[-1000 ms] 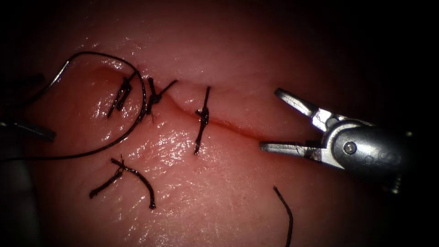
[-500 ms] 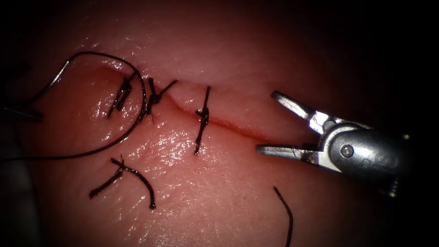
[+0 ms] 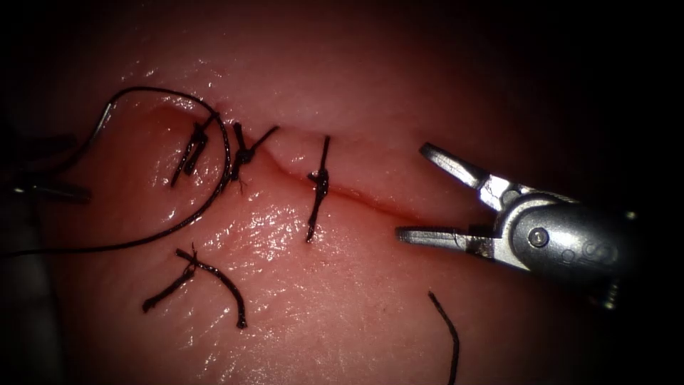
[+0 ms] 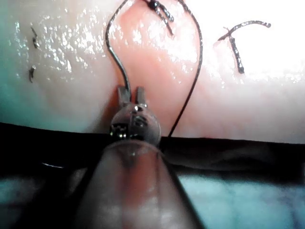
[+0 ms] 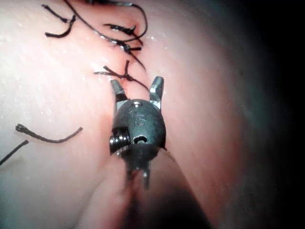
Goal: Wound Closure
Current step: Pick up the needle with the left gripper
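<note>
The tissue [image 3: 342, 285] has a cut [image 3: 370, 199] that runs from upper left to the right, with three knotted stitches [image 3: 318, 182] across it. At the far left, my left tool [image 3: 50, 191] is open around one end of the curved needle [image 3: 103, 114]. The close view shows the needle [image 4: 112, 52] rising from the left tool [image 4: 132, 98] in an arc above the tissue, not in it. The thread [image 3: 206, 203] loops down and off to the left. My right tool [image 3: 413, 194] stands open over the cut's right end and holds nothing; this tool [image 5: 137, 88] is near a stitch.
Two cut ends of thread [image 3: 206, 274] lie crossed on the tissue below the cut at the left. Another cut end [image 3: 449, 331] lies at the lower right. The tissue surface is wet and glossy.
The left tool's jaws, apart one second ago, are still open around the needle's end, and the needle's arc has shifted slightly. The right tool drifted a little to the left, still open.
</note>
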### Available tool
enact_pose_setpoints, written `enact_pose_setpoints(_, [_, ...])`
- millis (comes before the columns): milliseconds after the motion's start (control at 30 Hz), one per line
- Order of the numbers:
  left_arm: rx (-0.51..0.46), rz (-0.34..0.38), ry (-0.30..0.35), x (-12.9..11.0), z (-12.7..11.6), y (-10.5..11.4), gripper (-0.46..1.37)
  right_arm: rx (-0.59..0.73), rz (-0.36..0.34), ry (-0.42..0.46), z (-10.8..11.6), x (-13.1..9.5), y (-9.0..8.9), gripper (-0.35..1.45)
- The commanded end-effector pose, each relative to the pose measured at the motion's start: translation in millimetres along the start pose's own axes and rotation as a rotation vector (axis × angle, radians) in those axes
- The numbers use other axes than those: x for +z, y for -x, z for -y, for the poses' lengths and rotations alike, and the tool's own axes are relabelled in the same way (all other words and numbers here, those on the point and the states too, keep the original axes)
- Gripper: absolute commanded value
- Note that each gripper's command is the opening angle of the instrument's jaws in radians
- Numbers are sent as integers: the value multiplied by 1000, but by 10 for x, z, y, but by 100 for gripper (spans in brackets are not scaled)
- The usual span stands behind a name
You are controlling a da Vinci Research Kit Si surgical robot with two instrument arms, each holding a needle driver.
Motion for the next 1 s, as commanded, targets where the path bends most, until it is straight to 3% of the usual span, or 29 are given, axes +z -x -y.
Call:
enact_pose_setpoints(33, [1, 1, 8, -2, 0, 0, -35, 1, 0, -6, 0, 0, 0, 116])
enact_pose_setpoints(300, [42, -3, -34, -17, -2, -14, -35, 1, 0, -6, 1, -1, -1, 115])
enact_pose_setpoints(633, [87, -58, -90, -48, -16, -52, -35, 5, -10, 3, -2, -2, -6, 113])
enact_pose_setpoints(1000, [109, -49, -131, -55, -57, -101, -35, 145, -31, 46, -5, -6, -19, 109])
